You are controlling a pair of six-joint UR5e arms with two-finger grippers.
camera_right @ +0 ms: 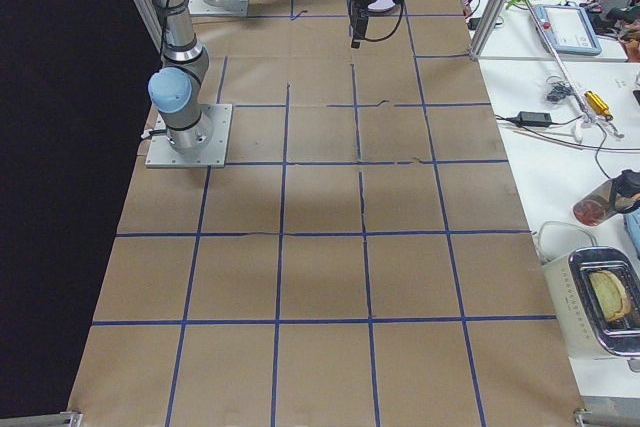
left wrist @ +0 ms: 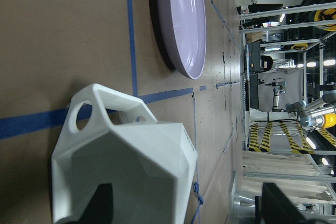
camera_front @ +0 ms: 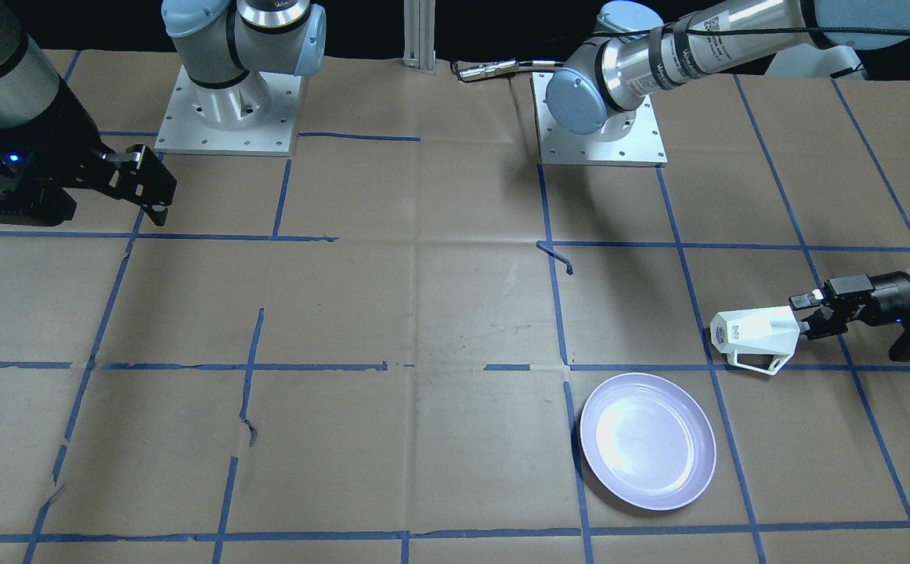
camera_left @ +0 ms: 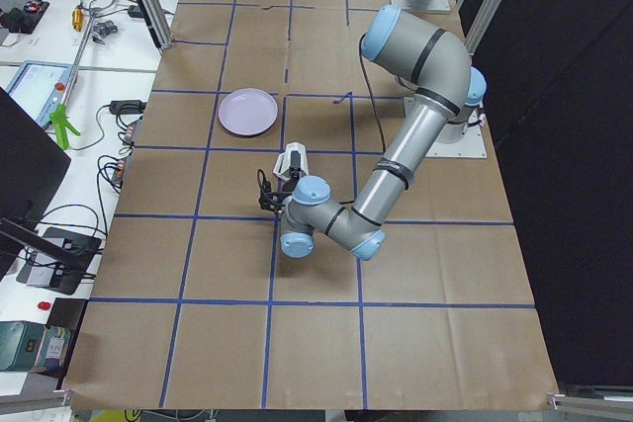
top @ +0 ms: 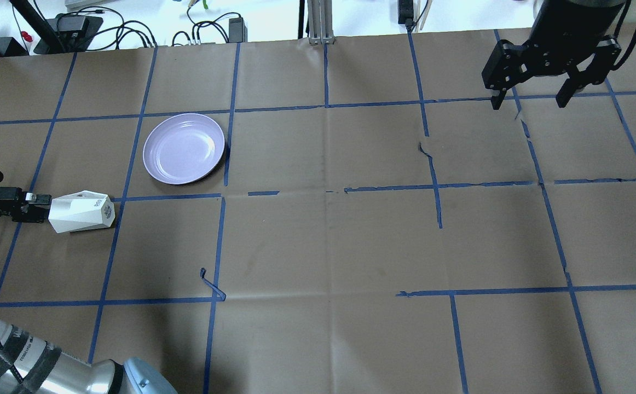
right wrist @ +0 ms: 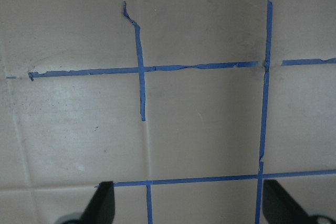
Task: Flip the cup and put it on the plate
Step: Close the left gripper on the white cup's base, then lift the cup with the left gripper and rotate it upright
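**Cup on its side at the open left gripper, plate close by**

The cup (camera_front: 754, 333) is seen lying on its side on the paper-covered table (camera_front: 424, 313), on the robot's left half. Its base, marked with small teal lettering, is turned toward the middle of the table. Its open mouth is turned toward the left gripper (camera_front: 804, 316). The angular handle is directed to the operators' side, over a line of the blue tape (camera_front: 330, 366).

The left gripper is held low and level at the cup's mouth, and its jaws are spread wide. In the left wrist view one finger (left wrist: 100, 205) is seen in front of the cup's hollow, while the other finger (left wrist: 286, 205) is kept well clear of the outer wall, so the cup is not clamped.

The plate (camera_front: 648, 441) is set flat on the table near the cup but apart from it, further toward the operators' side and a little toward the table's middle. A tape line is touched by its rim.

The right gripper (top: 530, 101) is held above the table at the far right – its jaws are also spread wide, and only paper and tape are seen between them in the right wrist view.
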